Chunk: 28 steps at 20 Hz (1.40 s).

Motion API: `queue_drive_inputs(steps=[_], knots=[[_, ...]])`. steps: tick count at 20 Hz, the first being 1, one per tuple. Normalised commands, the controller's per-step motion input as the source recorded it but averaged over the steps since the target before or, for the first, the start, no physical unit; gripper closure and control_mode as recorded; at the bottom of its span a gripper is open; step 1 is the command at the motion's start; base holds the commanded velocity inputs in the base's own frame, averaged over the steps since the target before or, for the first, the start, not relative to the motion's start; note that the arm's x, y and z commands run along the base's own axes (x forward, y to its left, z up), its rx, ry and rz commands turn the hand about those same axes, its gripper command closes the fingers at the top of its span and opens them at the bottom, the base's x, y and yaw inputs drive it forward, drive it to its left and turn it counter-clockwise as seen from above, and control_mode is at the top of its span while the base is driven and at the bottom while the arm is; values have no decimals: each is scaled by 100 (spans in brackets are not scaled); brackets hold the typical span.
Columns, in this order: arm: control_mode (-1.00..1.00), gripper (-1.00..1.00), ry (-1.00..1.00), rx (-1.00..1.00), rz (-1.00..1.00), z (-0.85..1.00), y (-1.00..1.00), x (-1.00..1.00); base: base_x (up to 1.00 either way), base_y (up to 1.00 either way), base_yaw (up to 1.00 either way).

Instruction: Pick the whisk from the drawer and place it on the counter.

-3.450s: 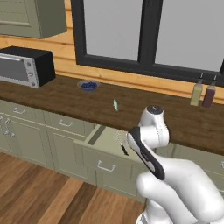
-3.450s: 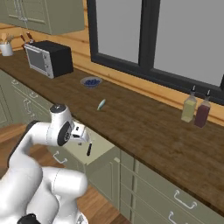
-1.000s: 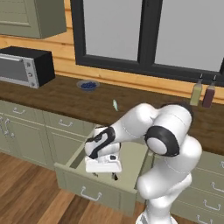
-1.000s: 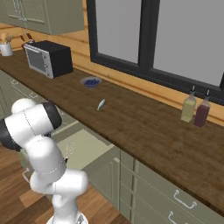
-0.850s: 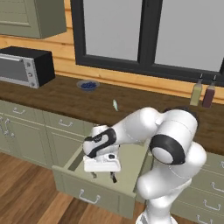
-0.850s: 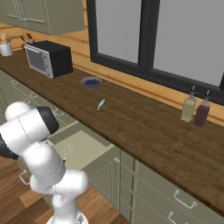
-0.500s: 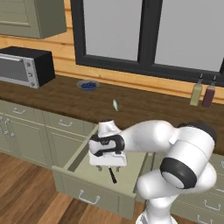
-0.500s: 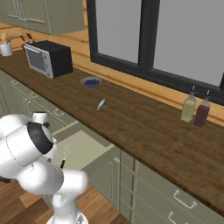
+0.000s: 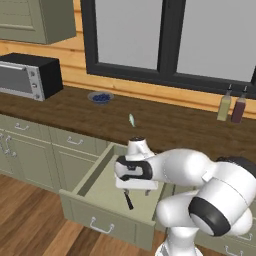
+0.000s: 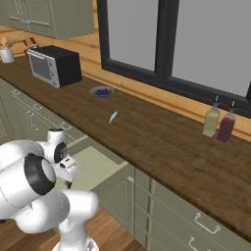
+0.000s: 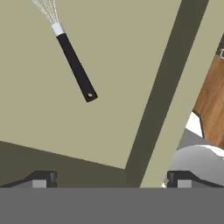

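Having pulled the drawer (image 9: 95,192) fully out, I am swinging the hand over its interior, where the whisk (image 11: 72,59) is lying flat on the floor, untouched, while the fingers (image 11: 39,178) are standing wide apart and empty, ready to descend.

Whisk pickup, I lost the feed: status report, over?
Gripper open, over the open drawer, holding nothing. Whisk flat on the drawer floor, ungrasped, handle toward the fingertips. Nothing in the way. Counter not yet reached.
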Motion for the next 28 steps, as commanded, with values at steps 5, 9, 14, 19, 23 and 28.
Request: queue_drive_inputs(steps=[5,9,14,19,23,28], knots=[[-100,-100,1,-1,1,-17,3,49,0,0,0],[-100,-100,0,-3,0,-40,11,67,0,0,0],[-100,-100,3,-6,0,-36,24,67,0,0,0],[-100,-100,4,-5,0,-27,25,69,0,0,0],[-100,-100,1,-4,0,-46,7,59,0,0,0],[-100,100,2,-7,0,-68,11,51,0,0,0]])
